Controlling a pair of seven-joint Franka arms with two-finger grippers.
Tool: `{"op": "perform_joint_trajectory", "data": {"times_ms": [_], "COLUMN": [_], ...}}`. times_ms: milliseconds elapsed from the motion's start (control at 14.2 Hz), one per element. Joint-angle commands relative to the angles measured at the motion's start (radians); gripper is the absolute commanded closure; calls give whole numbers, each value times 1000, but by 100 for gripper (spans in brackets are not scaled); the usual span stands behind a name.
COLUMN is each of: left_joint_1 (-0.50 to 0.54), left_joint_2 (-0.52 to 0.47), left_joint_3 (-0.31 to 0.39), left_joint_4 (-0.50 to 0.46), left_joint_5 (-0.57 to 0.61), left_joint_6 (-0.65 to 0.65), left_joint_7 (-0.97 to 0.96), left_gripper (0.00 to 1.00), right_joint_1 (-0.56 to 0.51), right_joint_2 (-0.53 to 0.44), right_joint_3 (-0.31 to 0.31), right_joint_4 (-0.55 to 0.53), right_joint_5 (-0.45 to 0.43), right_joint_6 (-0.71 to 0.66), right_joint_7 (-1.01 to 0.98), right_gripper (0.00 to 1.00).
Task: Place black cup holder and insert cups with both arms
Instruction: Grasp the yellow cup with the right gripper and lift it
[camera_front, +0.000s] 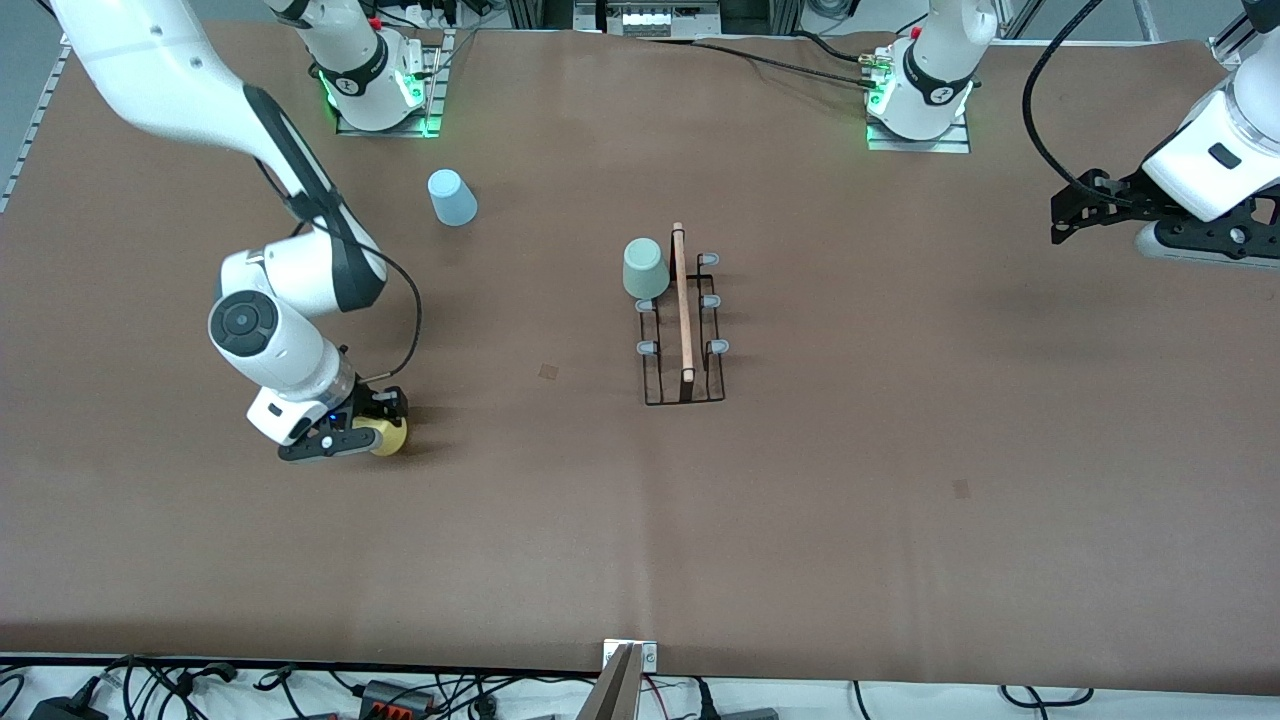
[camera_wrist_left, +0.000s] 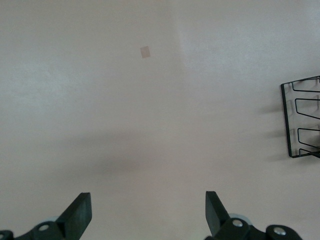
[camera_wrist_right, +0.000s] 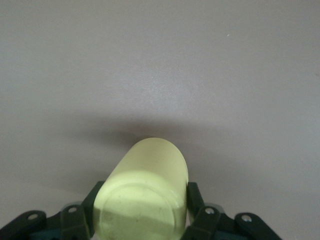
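The right gripper (camera_front: 385, 428) is a little above the desk (camera_front: 900, 480), toward the right arm's end from the black cup holder (camera_front: 683, 330) and nearer the front camera, its fingers (camera_wrist_right: 196, 200) closed on the yellow cup (camera_front: 390, 436), whose lower part is cut off in the right wrist view. The light blue cup (camera_front: 452, 197) stands upside down, farther from the camera than the holder; the pale green cup (camera_front: 645, 268) sits inverted on one peg. The left gripper (camera_front: 1075, 212) waits above the desk at the left arm's end, fingers (camera_wrist_left: 80, 212) wide apart, gripping nothing, the holder only partly in its view.
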Motion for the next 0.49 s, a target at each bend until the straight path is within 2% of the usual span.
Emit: {"op": "perform_joint_trajectory", "data": {"times_ms": [0, 140, 421], "left_joint_1": [-6, -8, -8], "left_joint_2": [15, 15, 15], "left_joint_3": [-2, -4, -22], "left_joint_4": [33, 34, 34], "left_joint_5": [4, 4, 4], "left_joint_6": [-23, -23, -23], "left_joint_7": [-15, -15, -19], "left_gripper": [0, 0, 0], "right_joint_1": [63, 112, 270], "right_joint_2": [-102, -101, -65], "right_joint_3": [52, 102, 104], "right_joint_4": [25, 108, 205], "right_joint_5": [-15, -6, 94], "right_joint_6": [-155, -229, -215], "right_joint_7": [270, 496, 763], "right_gripper": [91, 91, 91]}}
